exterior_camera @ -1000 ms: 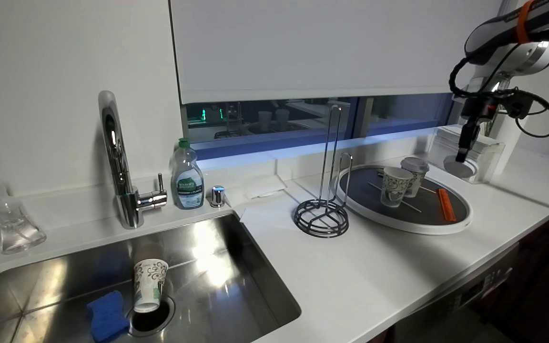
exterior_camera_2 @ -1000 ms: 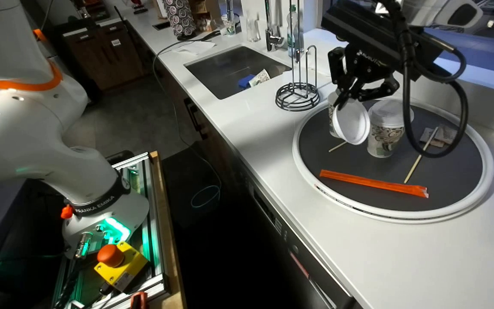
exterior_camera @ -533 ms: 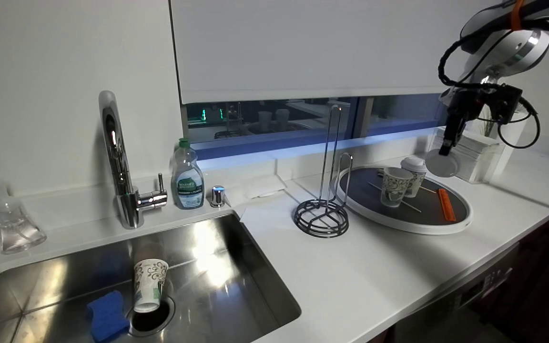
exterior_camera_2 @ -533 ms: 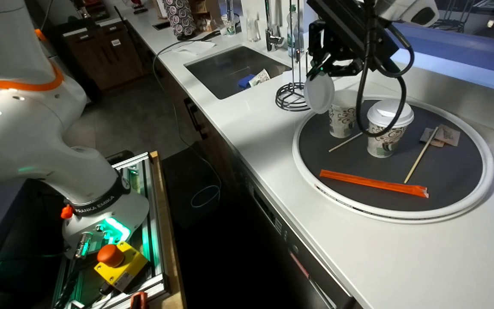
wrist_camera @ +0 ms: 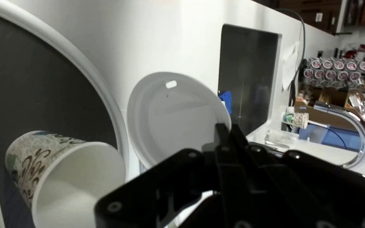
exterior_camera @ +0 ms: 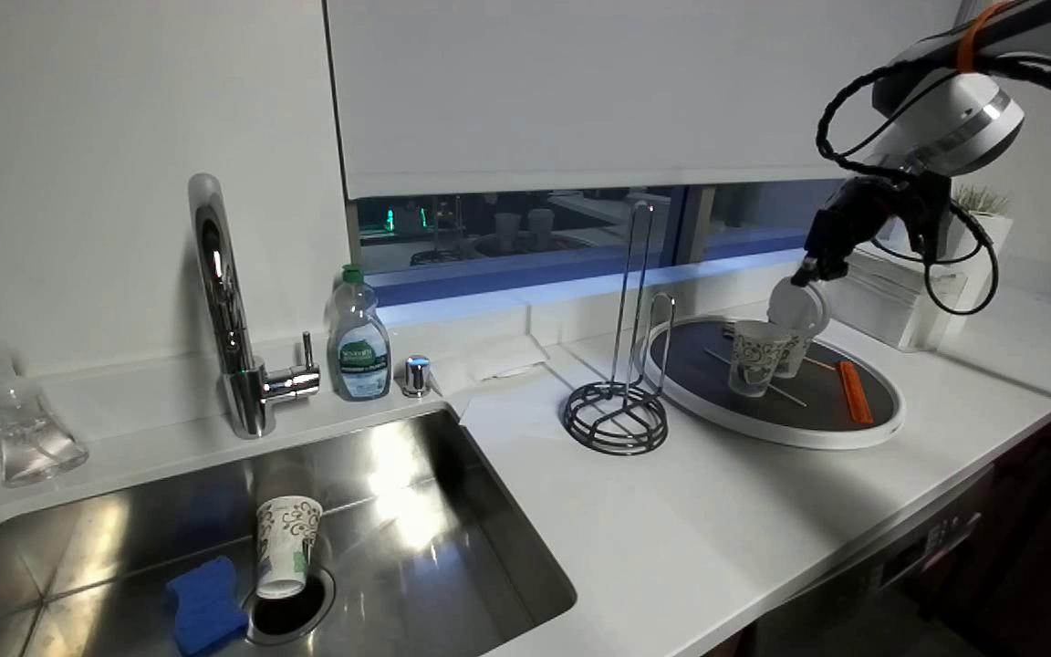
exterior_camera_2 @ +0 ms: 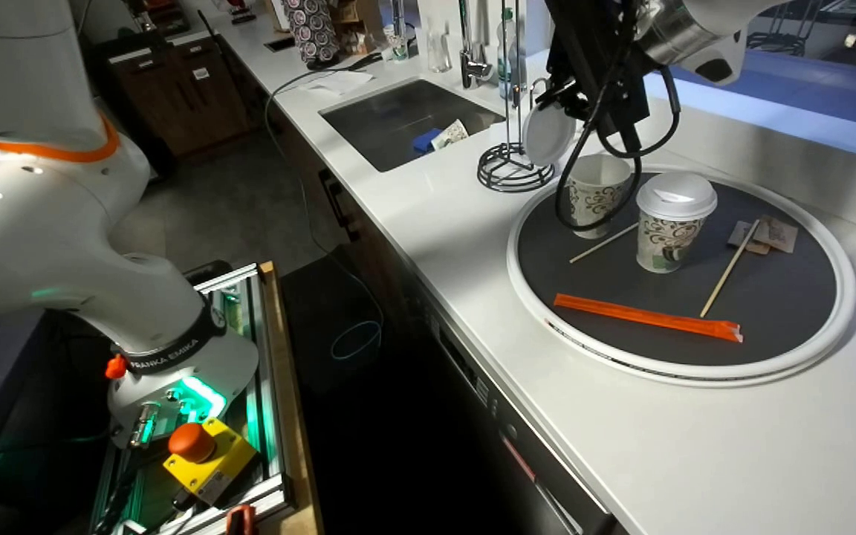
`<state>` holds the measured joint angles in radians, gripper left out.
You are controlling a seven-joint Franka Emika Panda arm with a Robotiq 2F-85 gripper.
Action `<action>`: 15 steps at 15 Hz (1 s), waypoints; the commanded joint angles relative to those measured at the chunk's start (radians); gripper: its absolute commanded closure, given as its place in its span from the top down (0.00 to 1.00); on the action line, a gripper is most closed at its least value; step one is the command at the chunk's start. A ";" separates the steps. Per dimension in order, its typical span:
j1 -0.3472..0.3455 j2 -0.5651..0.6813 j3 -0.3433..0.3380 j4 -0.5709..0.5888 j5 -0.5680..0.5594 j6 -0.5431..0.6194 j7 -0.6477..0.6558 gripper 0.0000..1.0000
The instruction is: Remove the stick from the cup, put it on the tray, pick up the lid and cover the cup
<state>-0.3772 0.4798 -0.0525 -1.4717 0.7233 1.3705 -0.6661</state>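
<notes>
The whitish cup (exterior_camera_2: 597, 195) with brown swirls stands upright and uncovered on the tray (exterior_camera_2: 695, 375). It also shows in an exterior view (exterior_camera: 752, 365) and, with its open mouth, at lower left in the wrist view (wrist_camera: 78, 186). A thin wooden stick (exterior_camera_2: 600, 245) lies on the tray beside it. My gripper (wrist_camera: 230, 128) is shut on the edge of the white lid (wrist_camera: 176, 117). The lid is held steeply tilted, above and to one side of the cup, apart from it, and it shows in both exterior views (exterior_camera_2: 549, 134) (exterior_camera: 797, 303).
A lidded cup (exterior_camera_2: 669, 238), an orange packet (exterior_camera_2: 647, 317), another stick (exterior_camera_2: 729, 271) and brown packets (exterior_camera_2: 766, 234) are on the tray. A wire stand (exterior_camera: 617, 420) stands beside it. The sink (exterior_camera: 398, 538) holds a cup (exterior_camera: 286, 547) and a blue sponge (exterior_camera: 206, 607).
My gripper, still holding the lid, has moved left in both exterior views. The wrist has turned, and more of the open cup shows. Things on the tray have not moved.
</notes>
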 commanded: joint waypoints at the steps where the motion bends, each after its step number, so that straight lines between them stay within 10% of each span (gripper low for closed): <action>1: -0.018 0.006 -0.021 -0.022 0.155 0.049 0.069 0.01; 15: 0.024 -0.185 -0.079 -0.342 0.435 0.377 -0.161 0.01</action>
<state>-0.3766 0.3646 -0.1087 -1.7154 1.1231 1.7298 -0.7636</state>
